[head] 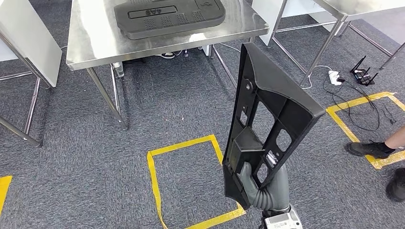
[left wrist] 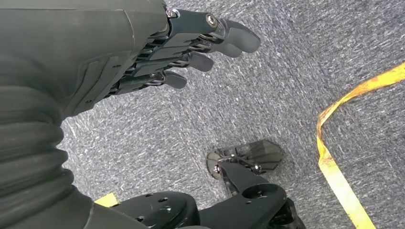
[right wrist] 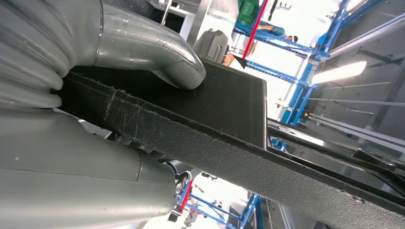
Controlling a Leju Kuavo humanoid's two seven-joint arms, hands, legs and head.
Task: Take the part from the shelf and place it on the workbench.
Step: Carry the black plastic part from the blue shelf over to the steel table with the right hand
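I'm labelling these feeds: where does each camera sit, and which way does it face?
Head view: high on the body, looking down at carpet, the steel table and the black panel held by the right robot hand.
Left wrist view: behind the left robot hand, facing the floor.
Right wrist view: behind the right robot hand, facing along the panel.
Shared: the panel.
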